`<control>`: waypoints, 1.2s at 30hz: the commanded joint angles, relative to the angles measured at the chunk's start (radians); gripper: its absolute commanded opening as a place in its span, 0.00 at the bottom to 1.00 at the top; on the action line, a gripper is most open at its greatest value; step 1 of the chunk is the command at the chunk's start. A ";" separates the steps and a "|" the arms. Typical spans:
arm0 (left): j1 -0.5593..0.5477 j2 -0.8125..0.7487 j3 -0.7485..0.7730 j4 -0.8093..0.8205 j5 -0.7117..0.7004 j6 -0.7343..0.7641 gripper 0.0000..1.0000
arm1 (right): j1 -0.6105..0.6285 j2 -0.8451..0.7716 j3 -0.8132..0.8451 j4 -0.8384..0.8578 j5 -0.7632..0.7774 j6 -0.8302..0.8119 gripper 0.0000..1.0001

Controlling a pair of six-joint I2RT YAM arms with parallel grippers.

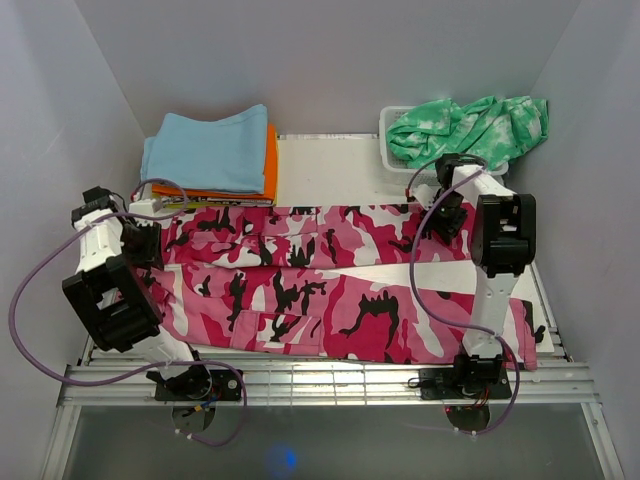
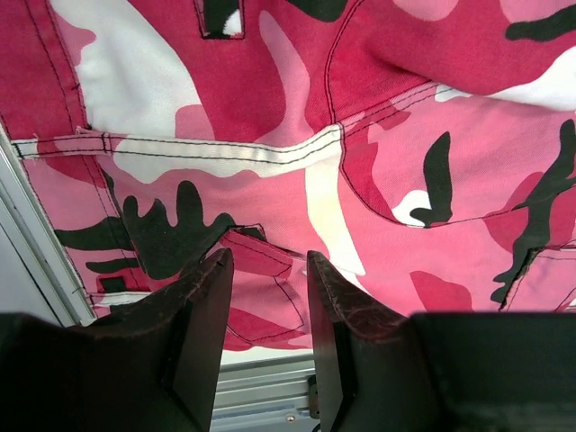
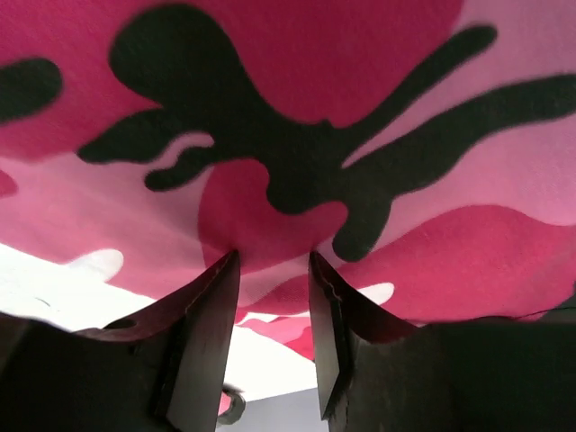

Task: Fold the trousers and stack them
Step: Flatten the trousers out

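The pink camouflage trousers (image 1: 300,285) lie spread flat across the table, waist to the left and legs to the right. My left gripper (image 1: 142,243) hangs over the waist end. In the left wrist view it (image 2: 267,261) is open, with its fingertips just above a pocket flap near the trousers' (image 2: 405,135) edge. My right gripper (image 1: 440,215) is at the end of the far leg. In the right wrist view it (image 3: 274,256) is open, and its fingertips touch the cloth (image 3: 315,90) at the hem. Neither holds anything.
A stack of folded clothes (image 1: 215,150), light blue on orange on yellow, sits at the back left. A clear bin (image 1: 395,160) holding a green-and-white tie-dye garment (image 1: 470,130) stands at the back right. White walls enclose three sides. A metal rail (image 1: 320,380) runs along the front.
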 commanded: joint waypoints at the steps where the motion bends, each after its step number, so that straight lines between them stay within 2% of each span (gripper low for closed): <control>1: 0.004 -0.020 0.039 -0.011 0.049 -0.033 0.49 | -0.043 -0.026 -0.054 -0.002 0.050 -0.008 0.43; 6: 0.001 -0.011 0.027 -0.008 0.055 -0.026 0.53 | -0.098 -0.087 -0.278 -0.006 0.084 -0.078 0.42; 9: -0.004 0.000 -0.028 0.029 0.011 -0.019 0.54 | -0.122 -0.168 -0.389 -0.038 0.078 -0.118 0.41; 11: -0.004 0.009 -0.034 0.041 0.000 -0.022 0.54 | -0.130 -0.199 -0.407 -0.045 0.076 -0.126 0.41; 16: -0.040 -0.009 -0.036 0.019 0.112 -0.006 0.54 | -0.136 -0.238 -0.289 -0.101 0.036 -0.095 0.47; 17: -0.069 -0.014 -0.033 0.011 0.129 0.000 0.54 | -0.136 -0.239 -0.207 -0.155 0.020 -0.092 0.50; 20: -0.125 -0.030 -0.030 0.009 0.153 -0.004 0.54 | -0.138 -0.256 -0.062 -0.312 -0.104 -0.123 0.51; 22: -0.135 -0.026 -0.031 0.012 0.155 -0.022 0.54 | -0.138 -0.307 -0.065 -0.348 -0.116 -0.153 0.50; 26: -0.136 -0.003 -0.043 0.028 0.150 -0.055 0.53 | -0.136 -0.452 -0.316 -0.349 -0.009 -0.290 0.46; 27: -0.136 -0.001 -0.048 0.032 0.149 -0.059 0.52 | -0.139 -0.498 -0.435 -0.347 0.037 -0.331 0.46; 31: -0.136 0.019 -0.057 0.045 0.147 -0.087 0.52 | -0.143 -0.575 -0.648 -0.312 0.090 -0.381 0.44; 36: -0.136 0.028 -0.083 0.067 0.108 -0.110 0.52 | -0.143 -0.580 -0.792 -0.159 0.127 -0.358 0.43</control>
